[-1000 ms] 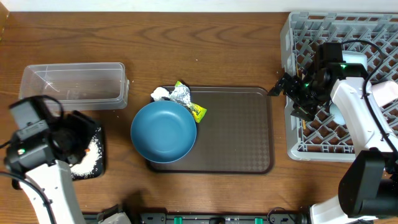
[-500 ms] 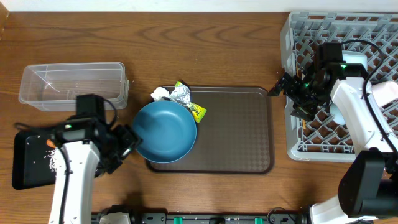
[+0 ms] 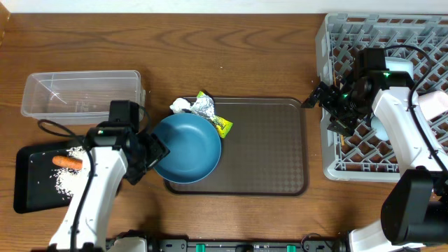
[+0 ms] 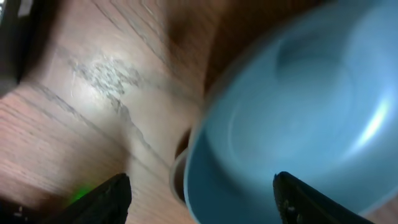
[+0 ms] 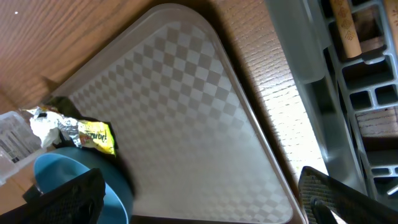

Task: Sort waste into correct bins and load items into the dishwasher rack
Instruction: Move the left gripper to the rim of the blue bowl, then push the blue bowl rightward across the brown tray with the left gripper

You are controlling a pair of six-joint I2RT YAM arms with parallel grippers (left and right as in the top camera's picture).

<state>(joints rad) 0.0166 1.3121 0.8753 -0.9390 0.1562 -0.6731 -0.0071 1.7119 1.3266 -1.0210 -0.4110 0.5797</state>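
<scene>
The large dark-blue bowl sits on the left end of the brown tray. My left gripper is open, its fingers astride the bowl's left rim. The bowl fills the right half of the left wrist view. Crumpled tissue, silver foil and the yellow-green snack packet lie behind the bowl. The black tray holds rice and the carrot. My right gripper is open and empty at the grey rack's left edge. A wooden chopstick lies in the rack.
The clear tub stands at the back left. In the right wrist view the brown tray lies below the open fingers, with the packet and bowl at the left. The light-blue bowl and cups are partly in view in the rack.
My left arm has swung right from over the black tray to the bowl's left rim, uncovering the carrot and rice. The right arm has not moved.
</scene>
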